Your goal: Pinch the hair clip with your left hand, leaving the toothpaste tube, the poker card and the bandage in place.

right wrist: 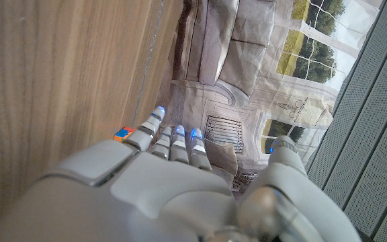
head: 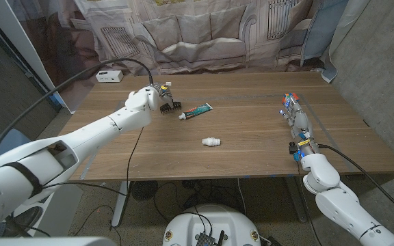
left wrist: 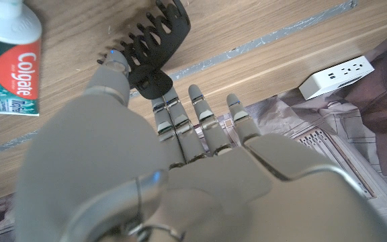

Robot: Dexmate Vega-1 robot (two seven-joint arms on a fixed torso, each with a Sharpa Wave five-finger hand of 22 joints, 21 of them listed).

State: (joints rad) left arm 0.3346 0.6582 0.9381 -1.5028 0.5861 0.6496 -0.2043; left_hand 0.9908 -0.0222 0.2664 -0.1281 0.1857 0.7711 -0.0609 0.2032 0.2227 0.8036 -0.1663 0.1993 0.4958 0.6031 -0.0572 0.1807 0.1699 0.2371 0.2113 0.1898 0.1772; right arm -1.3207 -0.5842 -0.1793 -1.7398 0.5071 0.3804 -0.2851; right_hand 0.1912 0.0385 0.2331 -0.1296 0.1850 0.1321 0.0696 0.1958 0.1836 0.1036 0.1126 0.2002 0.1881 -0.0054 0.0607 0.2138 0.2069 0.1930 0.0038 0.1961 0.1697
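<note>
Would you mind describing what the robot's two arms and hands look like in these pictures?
Both arms are glossy white with rounded segments; the left arm carries a black band near the shoulder and a black cable looping over it. The left hand and right hand are light grey, with jointed metallic fingers ending in blue-lit tips. A black cable also trails from the right arm.

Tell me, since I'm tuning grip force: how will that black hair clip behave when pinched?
The hair clip looks like rigid plastic, so probably stiff and light. Its open teeth could snag fingertips or twist it. On the smooth table it may skid toward the toothpaste tube.
</note>
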